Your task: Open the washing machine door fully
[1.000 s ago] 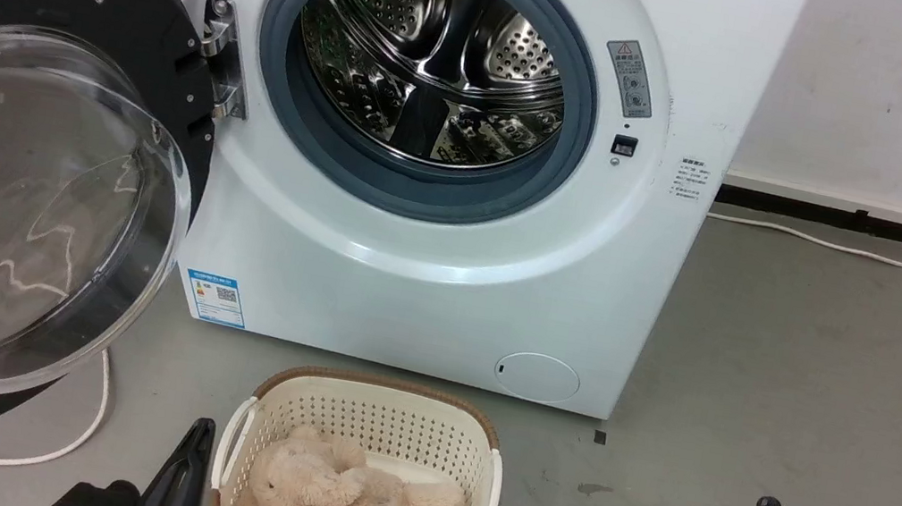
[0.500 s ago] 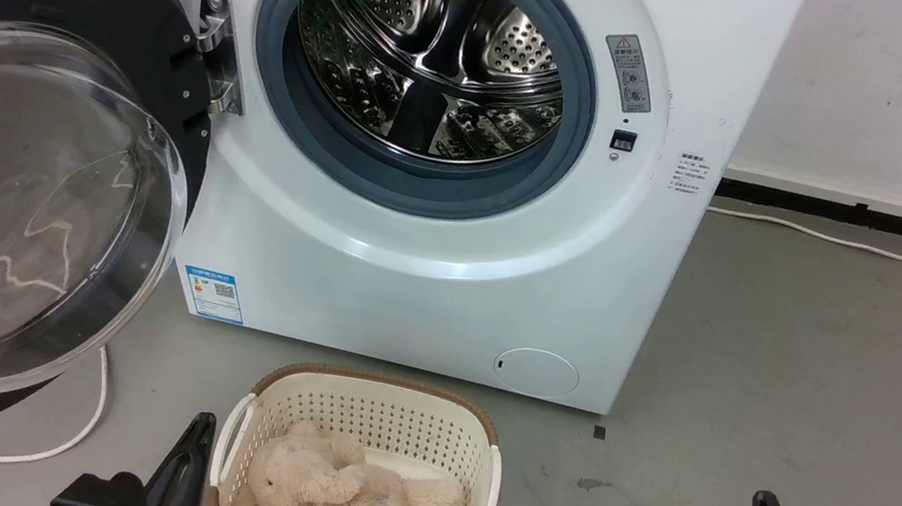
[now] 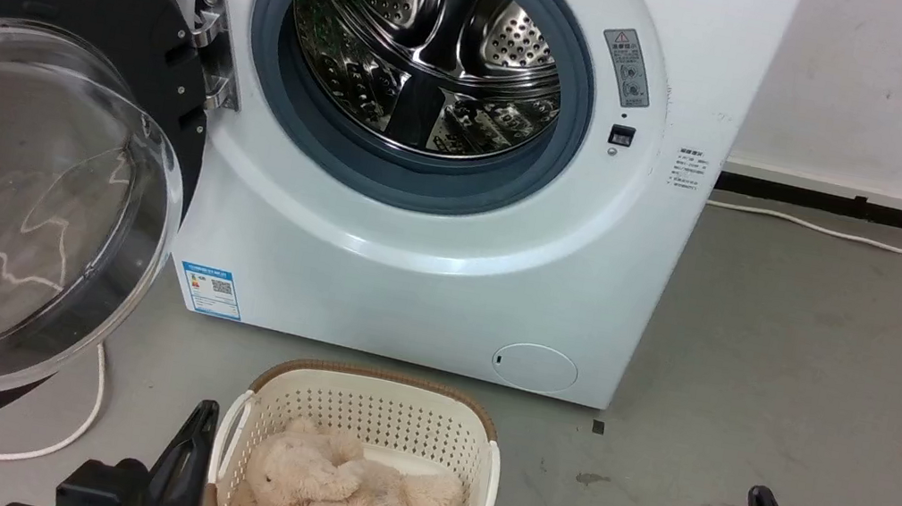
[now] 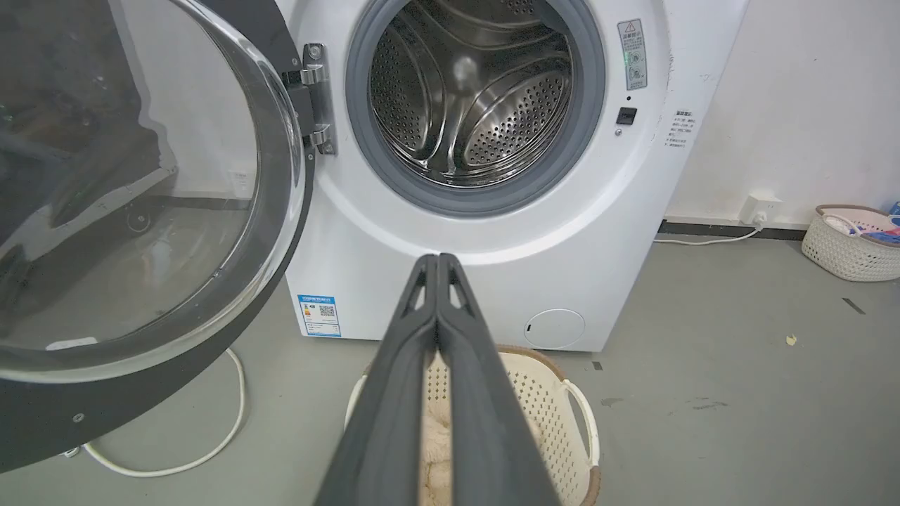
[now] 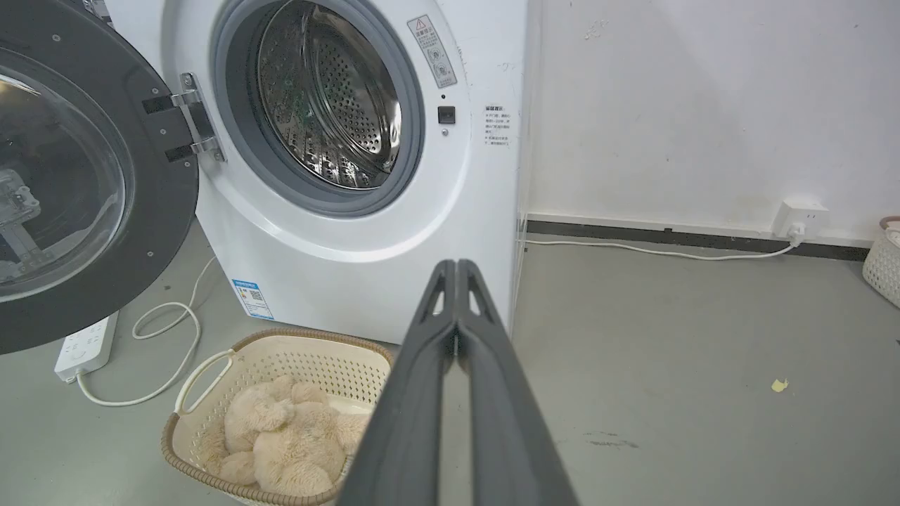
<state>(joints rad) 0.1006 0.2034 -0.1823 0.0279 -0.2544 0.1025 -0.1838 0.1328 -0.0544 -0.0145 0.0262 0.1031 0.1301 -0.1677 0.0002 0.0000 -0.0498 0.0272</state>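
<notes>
washing machine door [image 3: 22, 158] wide open

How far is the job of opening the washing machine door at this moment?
Done, it seems: the large round black door with its clear glass bowl stands swung wide at the left of the white front-loading washing machine, its perforated steel drum fully exposed. In hand: nothing; the left gripper and right gripper are shut, empty, apart from the door. Left: probably nothing.

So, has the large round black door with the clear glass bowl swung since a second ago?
No. Against the steel hinge of the white washing machine, the door sits the same; the whole head view shifted.
</notes>
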